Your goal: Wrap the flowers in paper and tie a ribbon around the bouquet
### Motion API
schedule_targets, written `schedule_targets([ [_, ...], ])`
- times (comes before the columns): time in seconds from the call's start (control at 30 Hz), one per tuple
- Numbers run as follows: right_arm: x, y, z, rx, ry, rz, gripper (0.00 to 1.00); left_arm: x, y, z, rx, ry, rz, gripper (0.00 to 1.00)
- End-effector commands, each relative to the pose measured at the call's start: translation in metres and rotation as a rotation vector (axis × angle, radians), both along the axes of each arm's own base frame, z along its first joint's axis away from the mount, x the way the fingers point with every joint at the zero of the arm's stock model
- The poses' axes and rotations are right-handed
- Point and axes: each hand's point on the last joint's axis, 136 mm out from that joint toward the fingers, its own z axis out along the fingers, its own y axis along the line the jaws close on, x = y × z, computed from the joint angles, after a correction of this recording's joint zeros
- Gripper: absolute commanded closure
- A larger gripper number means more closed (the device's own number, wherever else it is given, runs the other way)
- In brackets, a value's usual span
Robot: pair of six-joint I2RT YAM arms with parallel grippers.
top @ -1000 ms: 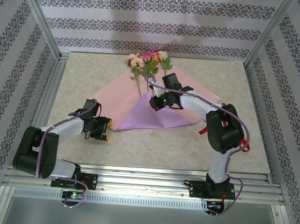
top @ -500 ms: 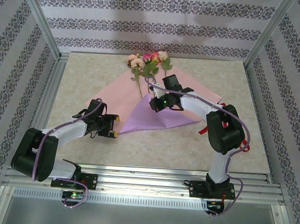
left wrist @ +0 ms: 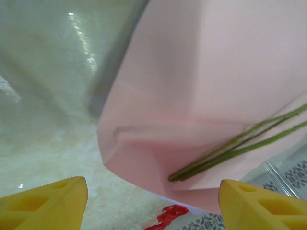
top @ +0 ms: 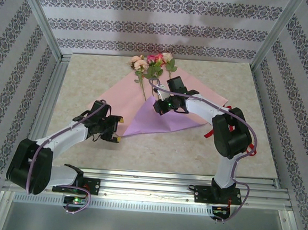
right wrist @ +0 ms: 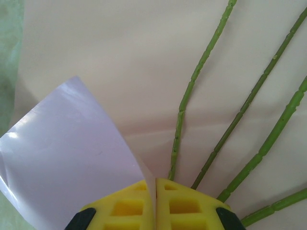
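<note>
The flowers [top: 154, 60] lie at the far middle with their green stems [top: 143, 87] on the pink face of the paper [top: 123, 88]. A lilac flap [top: 156, 121] is folded up over the near part. My right gripper [top: 159, 107] is shut on that flap's edge; in the right wrist view its gripper [right wrist: 156, 186] pinches the paper [right wrist: 72, 143] just beside the stems [right wrist: 184, 100]. My left gripper [top: 115, 129] stands open at the paper's near left corner. Its yellow fingers [left wrist: 45, 203] straddle the curled pink fold [left wrist: 158, 143], not touching it. A bit of red ribbon [left wrist: 170, 214] lies beyond.
Red ribbon [top: 251, 150] shows by the right arm's base. Metal frame rails [top: 55, 86] and patterned walls close in the table on three sides. Bare marbled tabletop [top: 161, 153] lies between the paper and the arm bases.
My left arm swung right, up to the paper's near left corner, and its jaws spread wider. The paper's left part curled inward. The right gripper stayed put.
</note>
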Motion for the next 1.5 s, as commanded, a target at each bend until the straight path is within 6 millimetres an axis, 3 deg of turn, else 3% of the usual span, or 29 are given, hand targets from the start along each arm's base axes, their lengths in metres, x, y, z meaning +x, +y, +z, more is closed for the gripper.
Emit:
schedule_targets([
  [0.0,-0.001,-0.002,0.017,0.039,-0.019,-0.006,1.00,-0.027,0.005,-0.016,0.020,0.203,0.081,0.27],
  [0.2,-0.001,-0.002,0.017,0.042,-0.024,-0.008,1.00,-0.031,-0.001,-0.036,0.017,0.258,0.099,0.24],
  [0.33,-0.002,-0.003,0.017,0.042,-0.021,-0.008,1.00,-0.020,-0.004,-0.047,0.009,0.256,0.131,0.30],
  [0.57,-0.003,-0.003,0.018,0.044,-0.026,-0.010,1.00,-0.015,-0.003,-0.051,0.045,0.272,0.109,0.55],
  [0.73,-0.003,-0.003,0.018,0.043,-0.028,-0.009,1.00,-0.024,0.009,-0.057,0.079,0.295,0.120,0.88],
  [0.8,-0.003,-0.004,0.019,0.044,-0.028,-0.008,1.00,-0.027,0.018,-0.056,0.103,0.304,0.118,0.94],
  [1.0,-0.004,0.001,0.019,0.057,-0.014,0.001,1.00,-0.027,0.035,-0.050,0.147,0.307,0.099,0.90],
  [1.2,0.000,0.007,0.014,0.052,0.001,-0.005,1.00,-0.018,0.051,-0.043,0.179,0.280,0.090,0.73],
  [1.33,0.008,0.010,0.010,0.044,0.022,-0.026,1.00,-0.013,0.058,-0.030,0.216,0.240,0.047,0.55],
  [1.47,0.015,0.009,-0.001,0.024,0.056,-0.047,1.00,-0.009,0.052,-0.005,0.242,0.142,-0.043,0.40],
])
